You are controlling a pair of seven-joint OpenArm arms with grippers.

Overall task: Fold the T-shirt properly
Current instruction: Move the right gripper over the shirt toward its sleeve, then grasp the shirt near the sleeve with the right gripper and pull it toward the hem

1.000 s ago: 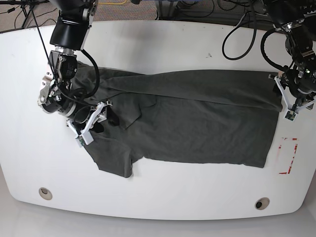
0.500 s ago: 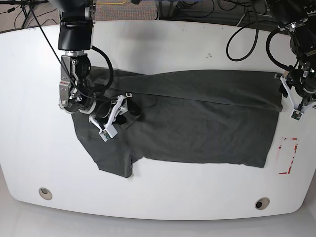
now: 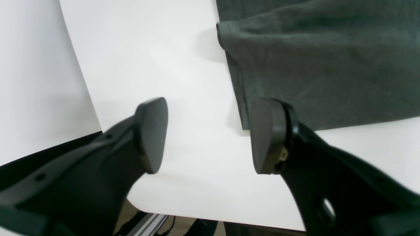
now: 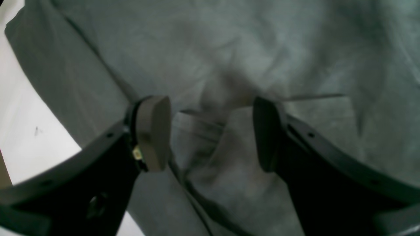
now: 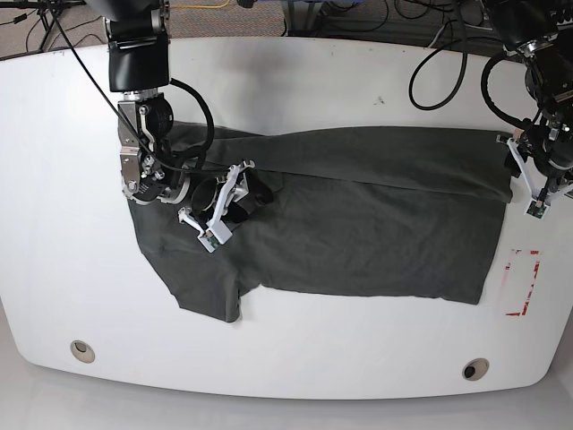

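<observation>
The dark grey T-shirt [image 5: 358, 215] lies flat across the white table [image 5: 313, 81], its upper long edge folded over, a sleeve at the lower left. My right gripper [image 5: 229, 204] hovers open over the shirt's left part. In the right wrist view its fingers [image 4: 152, 131] straddle rumpled cloth [image 4: 262, 49] without pinching it. My left gripper [image 5: 530, 184] stands open at the shirt's right end. In the left wrist view bare table shows in that gripper [image 3: 210, 136], and one finger [image 3: 269, 134] overlaps the shirt's corner [image 3: 328, 65].
A red-outlined mark [image 5: 522, 282] sits on the table near the right edge. Two round holes [image 5: 82, 350] [image 5: 475, 369] lie along the front edge. Black cables [image 5: 439, 72] hang at the back right. In the left wrist view the table's edge [image 3: 78, 82] runs close to that gripper.
My right gripper has swung to the right over the shirt, from the left sleeve toward the chest. The left gripper has barely shifted. Both stay open.
</observation>
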